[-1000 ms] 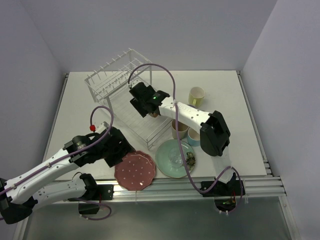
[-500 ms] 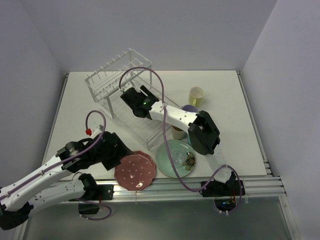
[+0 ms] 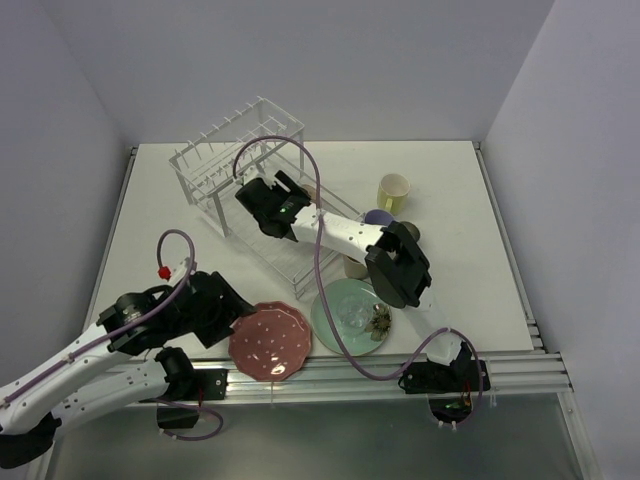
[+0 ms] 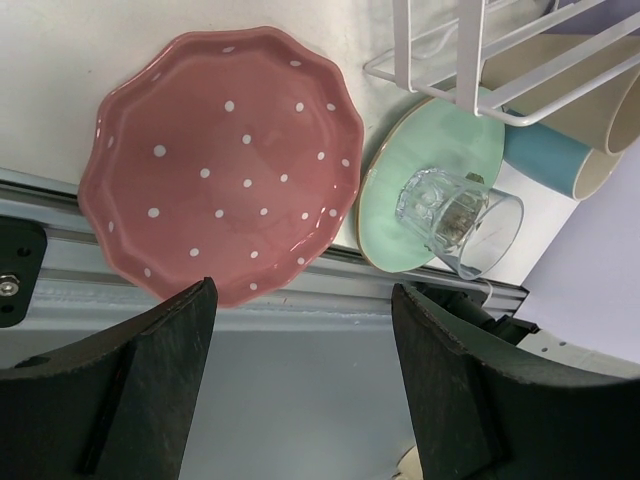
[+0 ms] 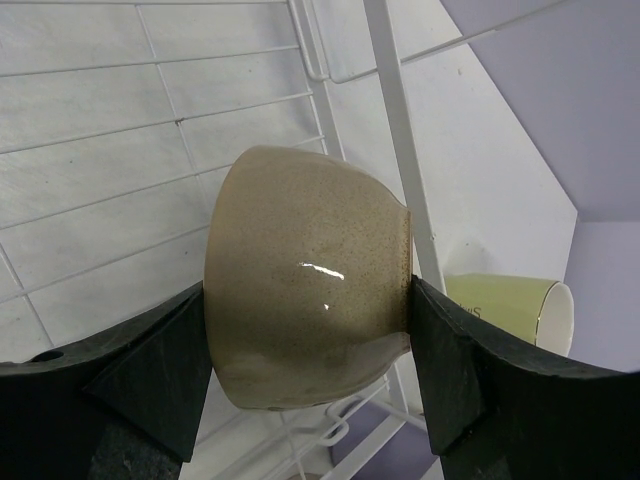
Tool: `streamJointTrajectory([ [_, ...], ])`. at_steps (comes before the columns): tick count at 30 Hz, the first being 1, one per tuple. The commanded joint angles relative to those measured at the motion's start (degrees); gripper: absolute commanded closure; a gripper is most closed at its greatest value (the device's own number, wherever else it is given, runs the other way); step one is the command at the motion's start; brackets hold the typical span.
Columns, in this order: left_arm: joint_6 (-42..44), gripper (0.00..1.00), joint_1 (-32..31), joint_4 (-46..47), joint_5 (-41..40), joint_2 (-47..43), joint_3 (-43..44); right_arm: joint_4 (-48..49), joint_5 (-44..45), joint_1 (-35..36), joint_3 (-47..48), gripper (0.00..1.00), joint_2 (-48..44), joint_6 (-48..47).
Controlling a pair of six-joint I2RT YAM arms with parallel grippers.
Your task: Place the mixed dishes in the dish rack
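My right gripper point(image 5: 308, 292) is shut on the cream bowl point(image 5: 300, 250), which lies on its side between both fingers above the dish rack's point(image 5: 120, 120) flat grid. From above, the right gripper point(image 3: 262, 206) hangs over the dish rack point(image 3: 230, 160) and hides the bowl. The left gripper point(image 4: 302, 292) is open and holds nothing, hovering over the table's near rail just short of the pink dotted plate point(image 4: 220, 165). Beside that plate a small glass point(image 4: 455, 220) lies on the mint-green plate point(image 4: 400, 170).
A light-blue cup point(image 4: 545, 160) and a beige cup point(image 4: 560, 90) sit behind the rack's corner. The yellow cup point(image 3: 393, 190) stands upright at the back right, the lavender cup point(image 3: 378, 217) just in front of it. The aluminium rail point(image 3: 380, 365) marks the near edge.
The right arm has carried the bowl left and farther back over the rack. The left arm has drawn back toward the near left, away from the pink plate.
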Motion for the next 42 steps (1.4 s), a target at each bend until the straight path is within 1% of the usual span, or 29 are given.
streamJointTrajectory([
  [1,-1.1,0.24,-0.2,-1.7,-1.5,-0.8,0.1,-0.5,-1.9,0.7,2.5,0.87,1.8,2.3],
  [2,-1.2,0.24,-0.2,-1.9,-1.5,-0.8,0.3,-1.0,-2.3,0.8,2.6,0.83,1.9,2.8],
  [3,-1.1,0.24,-0.2,-1.9,-1.5,-0.6,0.4,-1.4,-2.9,0.7,2.9,0.72,2.2,3.6],
  [5,-0.8,0.24,-0.2,-2.2,-1.5,0.2,0.7,-2.5,-3.7,0.8,3.1,0.61,2.5,4.2],
  [8,-0.3,0.23,-0.2,-2.1,-1.1,0.9,0.9,-3.2,-4.8,0.9,2.6,0.53,2.8,4.7],
  [9,-0.2,0.23,-0.2,-2.0,-1.0,1.3,0.9,-3.5,-4.9,0.9,2.5,0.46,2.9,5.0],
  [11,-0.2,0.22,-0.2,-2.0,-0.7,1.6,0.7,-3.1,-5.7,0.8,1.1,0.36,2.6,5.1],
  [13,-0.1,0.21,-0.2,-1.7,-0.2,2.1,0.5,-2.3,-6.4,0.8,-0.1,0.32,2.1,5.2],
  [14,-0.1,0.2,-0.2,-1.7,-0.1,2.3,0.2,-2.1,-7.4,0.8,-0.4,0.28,1.9,5.3],
  [19,0.1,0.2,-0.2,-1.2,0.8,2.6,-0.1,-2.2,-9.9,0.9,-0.7,0.23,1.8,5.5],
  [23,0.3,0.19,-0.2,-2.3,0.4,2.4,0.7,-2.5,-10.4,1.1,-0.5,0.16,2.3,5.4],
  [30,-0.2,0.16,-0.2,-3.6,0.3,1.5,0.3,-1.8,-10.7,1.6,-2.8,0.13,1.7,5.6],
  [34,0.0,0.15,-0.2,-3.1,0.7,1.8,-0.2,-0.5,-13.9,1.8,-4.9,0.11,0.2,5.5],
  [37,0.2,0.15,-0.2,-3.1,0.7,2.3,-0.1,-0.9,-14.8,2.1,-5.6,0.11,-0.5,5.6],
  [40,0.3,0.15,-0.2,-3.1,0.7,3.0,0.2,-0.1,-14.7,2.3,-6.8,0.09,-2.1,6.6],
  [42,0.3,0.15,-0.2,-3.4,0.5,3.3,0.5,0.0,-13.1,2.3,-7.6,0.09,-3.9,8.8],
])
